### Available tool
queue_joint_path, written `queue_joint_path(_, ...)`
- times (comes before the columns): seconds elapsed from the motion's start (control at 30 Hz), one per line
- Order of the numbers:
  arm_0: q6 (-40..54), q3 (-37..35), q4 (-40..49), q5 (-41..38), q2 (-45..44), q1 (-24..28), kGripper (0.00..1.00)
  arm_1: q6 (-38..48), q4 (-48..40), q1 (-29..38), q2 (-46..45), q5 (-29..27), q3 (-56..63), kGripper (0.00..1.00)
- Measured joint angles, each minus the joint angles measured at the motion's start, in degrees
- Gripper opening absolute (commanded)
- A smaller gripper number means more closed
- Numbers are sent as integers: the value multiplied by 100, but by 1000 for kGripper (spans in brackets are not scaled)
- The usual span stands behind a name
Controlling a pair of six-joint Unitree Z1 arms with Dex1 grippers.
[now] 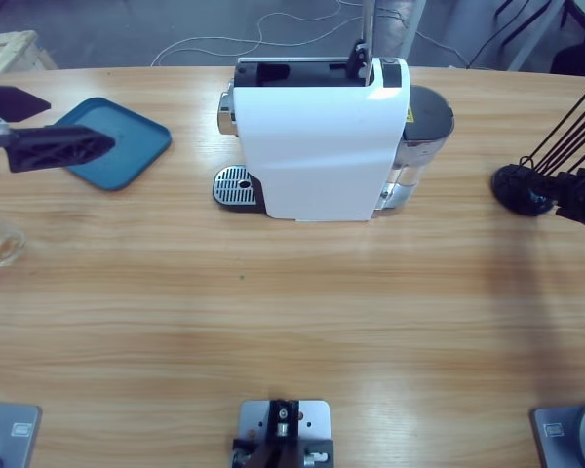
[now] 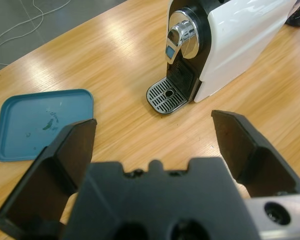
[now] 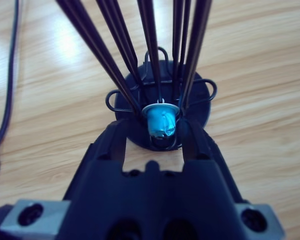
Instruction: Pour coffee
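My right gripper (image 3: 162, 131) has its fingers (image 3: 192, 137) closed in on either side of a blue capsule (image 3: 161, 121) with a silver rim, which sits at the bottom of a black wire capsule rack (image 3: 160, 75); whether the pads truly touch it I cannot tell. The rack stands on a round black base (image 1: 519, 190) near the right end of the table (image 1: 292, 322). My left gripper (image 2: 152, 130) has its fingers (image 2: 242, 145) spread wide with nothing between them, above the wood just beside a teal tray (image 2: 40, 122), which carries only a few dark specks. Past them stands the white coffee machine (image 1: 317, 146), its drip grille (image 2: 166, 96) bare under the spout. A clear glass (image 1: 0, 239) stands at the table's left edge; I cannot tell from here whether any coffee lies in it.
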Motion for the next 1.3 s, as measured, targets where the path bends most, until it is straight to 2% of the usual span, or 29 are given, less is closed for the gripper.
queue_joint_path(0.2, 0, 40, 0, 0, 0, 0, 991, 0, -395, 0, 452, 0, 67, 416)
queue_joint_path(0.4, 0, 41, 0, 0, 0, 0, 991, 0, -444, 0, 490, 0, 89, 410)
queue_joint_path(0.47, 0, 42, 0, 0, 0, 0, 991, 0, -463, 0, 490, 0, 99, 346)
queue_joint_path(0.57, 0, 42, 0, 0, 0, 0, 991, -4, -515, 0, 490, 0, 107, 308)
queue_joint_path(1.03, 0, 43, 0, 0, 0, 0, 991, -40, -531, -19, 502, 0, 119, 295)
queue_joint_path(1.1, 0, 43, 0, 0, 0, 0, 991, -42, -542, -33, 546, 0, 119, 267)
queue_joint_path(1.13, 0, 44, 0, 0, 0, 0, 991, -55, -559, -38, 576, 0, 119, 200)
queue_joint_path(1.17, 0, 44, 0, 0, 0, 0, 991, -69, -572, -39, 585, 0, 119, 177)
queue_joint_path(1.3, 0, 44, 0, 0, 0, 0, 991, -105, -623, -40, 585, 0, 125, 176)
